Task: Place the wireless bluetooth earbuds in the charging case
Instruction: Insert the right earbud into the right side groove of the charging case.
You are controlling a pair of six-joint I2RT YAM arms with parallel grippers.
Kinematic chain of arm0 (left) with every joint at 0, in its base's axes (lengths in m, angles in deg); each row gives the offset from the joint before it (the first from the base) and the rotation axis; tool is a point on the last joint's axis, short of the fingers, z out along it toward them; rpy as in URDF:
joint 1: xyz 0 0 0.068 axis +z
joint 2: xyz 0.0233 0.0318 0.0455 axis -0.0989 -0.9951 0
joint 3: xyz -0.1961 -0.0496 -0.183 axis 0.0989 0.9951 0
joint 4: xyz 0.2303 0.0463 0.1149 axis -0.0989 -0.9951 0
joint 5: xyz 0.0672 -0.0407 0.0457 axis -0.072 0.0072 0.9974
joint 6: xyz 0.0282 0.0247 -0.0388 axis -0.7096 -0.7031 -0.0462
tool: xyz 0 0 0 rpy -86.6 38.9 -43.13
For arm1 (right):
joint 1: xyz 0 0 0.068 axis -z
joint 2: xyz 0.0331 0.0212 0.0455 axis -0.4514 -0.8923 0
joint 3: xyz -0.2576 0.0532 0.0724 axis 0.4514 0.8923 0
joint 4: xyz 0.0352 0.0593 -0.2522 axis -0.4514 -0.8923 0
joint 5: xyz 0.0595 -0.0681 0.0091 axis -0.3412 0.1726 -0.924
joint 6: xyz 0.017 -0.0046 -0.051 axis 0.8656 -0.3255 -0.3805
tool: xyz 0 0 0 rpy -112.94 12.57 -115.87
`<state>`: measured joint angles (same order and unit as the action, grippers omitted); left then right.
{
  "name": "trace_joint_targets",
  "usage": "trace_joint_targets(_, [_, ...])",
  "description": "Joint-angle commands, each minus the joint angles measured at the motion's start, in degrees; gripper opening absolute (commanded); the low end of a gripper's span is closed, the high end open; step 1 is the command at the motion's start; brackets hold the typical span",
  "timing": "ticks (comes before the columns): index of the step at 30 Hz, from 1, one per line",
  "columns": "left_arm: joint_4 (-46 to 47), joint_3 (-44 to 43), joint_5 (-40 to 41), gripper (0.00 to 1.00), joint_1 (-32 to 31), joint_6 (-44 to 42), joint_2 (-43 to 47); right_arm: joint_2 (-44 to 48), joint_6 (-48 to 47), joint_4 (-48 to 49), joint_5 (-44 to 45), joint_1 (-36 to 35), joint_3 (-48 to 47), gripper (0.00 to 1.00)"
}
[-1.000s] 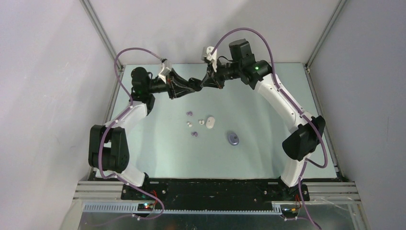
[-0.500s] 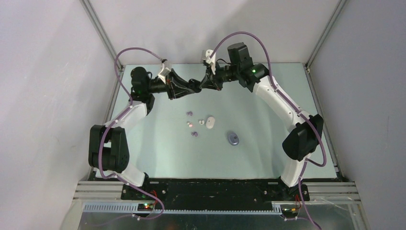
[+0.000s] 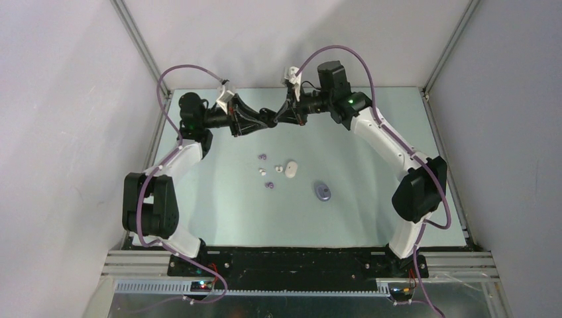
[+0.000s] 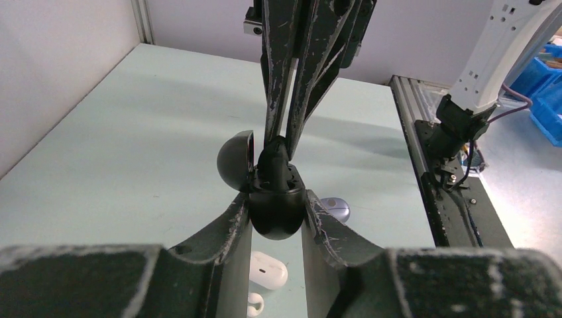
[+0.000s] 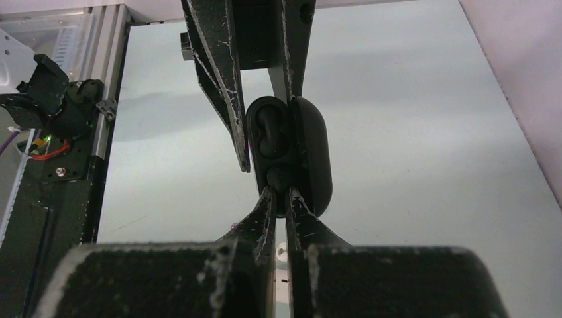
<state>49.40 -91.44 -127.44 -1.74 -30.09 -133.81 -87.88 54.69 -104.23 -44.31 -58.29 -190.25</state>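
Note:
My left gripper [image 3: 268, 120] is shut on a black charging case [image 4: 277, 213] and holds it in the air at the table's far middle, with the lid [image 4: 236, 161] open. My right gripper [image 3: 282, 117] meets it from the right. Its tips [image 5: 279, 192] are shut on a black earbud [image 5: 279, 177] at the case's [image 5: 311, 149] lower slot. Another black earbud [image 5: 265, 130] sits in the upper slot. Two purple earbuds [image 3: 262, 157] [image 3: 269, 186] and two white earbuds [image 3: 262, 172] [image 3: 279, 169] lie on the table.
A white case [image 3: 291, 169] and a closed purple case [image 3: 323, 191] lie mid-table below the grippers. They also show in the left wrist view, the white case [image 4: 267, 270] and the purple case [image 4: 335, 209]. Enclosure walls stand close on three sides.
The right arm has edged a little lower against the case. The left gripper still holds the case in nearly the same place. Table items have not moved.

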Motion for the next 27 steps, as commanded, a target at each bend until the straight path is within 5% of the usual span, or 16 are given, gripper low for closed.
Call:
trace_joint_targets(1, [4.3, -3.0, -1.5, 0.00, -0.2, 2.3, 0.9, 1.4, 2.1, 3.6, -0.1, -0.1, 1.7, 0.01])
trace_joint_targets(9, [4.0, -2.9, -1.5, 0.00, -0.2, 2.2, 0.7, 1.4, 0.4, 3.8, 0.7, -1.0, 2.5, 0.06])
trace_joint_targets(18, [3.5, -2.7, -1.9, 0.00, -0.2, 1.6, 0.6, 5.2, -2.3, 1.5, 1.7, -1.1, 2.0, 0.35])
trace_joint_targets(27, [4.0, -2.6, -1.6, 0.00, -0.1, 2.2, 0.1, 10.5, -5.9, -0.3, 3.2, -1.3, 2.2, 0.40])
